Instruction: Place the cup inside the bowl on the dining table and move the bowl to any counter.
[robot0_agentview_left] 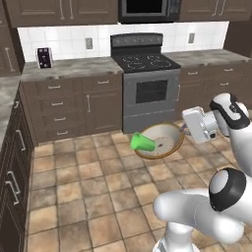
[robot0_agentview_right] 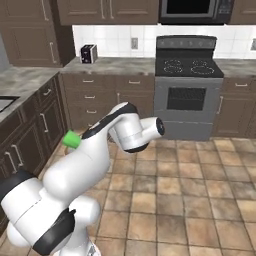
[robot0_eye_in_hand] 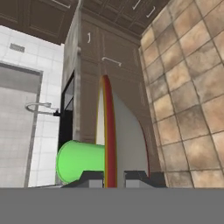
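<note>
the fingers point(robot0_eye_in_hand: 109, 178) were clamped on the rim of the bowl point(robot0_agentview_left: 165, 142), held tilted in the air above the tiled floor point(robot0_agentview_left: 93, 197). the cup point(robot0_agentview_left: 142, 142) stuck out past the edge of the bowl.

Quick count: one bowl point(robot0_agentview_left: 165, 141), one green cup point(robot0_agentview_left: 143, 142), one gripper point(robot0_eye_in_hand: 114, 178). One stove point(robot0_agentview_left: 147, 83) with four burners on top, one microwave point(robot0_agentview_left: 147, 9) overhead. One small toaster point(robot0_agentview_left: 45, 57) on the counter point(robot0_agentview_left: 74, 68). Two wall outlets point(robot0_agentview_left: 89, 43) along the tile backsplash. One faucet point(robot0_eye_in_hand: 41, 107) in the hand view. Too many drawer handles to bother counting.
</note>
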You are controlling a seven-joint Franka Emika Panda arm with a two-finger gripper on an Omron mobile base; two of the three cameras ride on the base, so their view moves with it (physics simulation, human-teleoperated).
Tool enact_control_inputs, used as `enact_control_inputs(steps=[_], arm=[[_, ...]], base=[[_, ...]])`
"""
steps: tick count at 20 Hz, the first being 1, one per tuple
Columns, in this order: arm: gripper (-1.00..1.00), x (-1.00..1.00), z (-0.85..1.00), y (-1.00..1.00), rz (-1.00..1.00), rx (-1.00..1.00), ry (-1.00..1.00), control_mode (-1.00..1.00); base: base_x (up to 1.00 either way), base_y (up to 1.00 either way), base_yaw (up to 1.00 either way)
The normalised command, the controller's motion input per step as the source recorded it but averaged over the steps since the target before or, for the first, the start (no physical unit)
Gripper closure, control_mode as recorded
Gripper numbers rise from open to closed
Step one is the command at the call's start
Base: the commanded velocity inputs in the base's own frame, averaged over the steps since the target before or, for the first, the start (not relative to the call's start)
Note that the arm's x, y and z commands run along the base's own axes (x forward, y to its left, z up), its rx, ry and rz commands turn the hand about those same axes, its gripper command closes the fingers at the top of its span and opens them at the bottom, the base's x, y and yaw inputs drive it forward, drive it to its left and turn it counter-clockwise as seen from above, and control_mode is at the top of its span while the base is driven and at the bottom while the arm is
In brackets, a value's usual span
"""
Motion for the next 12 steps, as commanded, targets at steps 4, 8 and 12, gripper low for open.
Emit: enact_control_inputs(steps=[4, 8, 12], arm=[[1.0, 0.0, 0.0, 0.0, 0.0, 0.0, 0.0, 1.0], [1.0, 0.0, 0.0, 0.0, 0.0, 0.0, 0.0, 1.0], [1.0, 0.0, 0.0, 0.0, 0.0, 0.0, 0.0, 1.0]], base=[[0.82, 0.0, 0.0], [0.69, 0.0, 0.0], [0.6, 0.06, 0.0]])
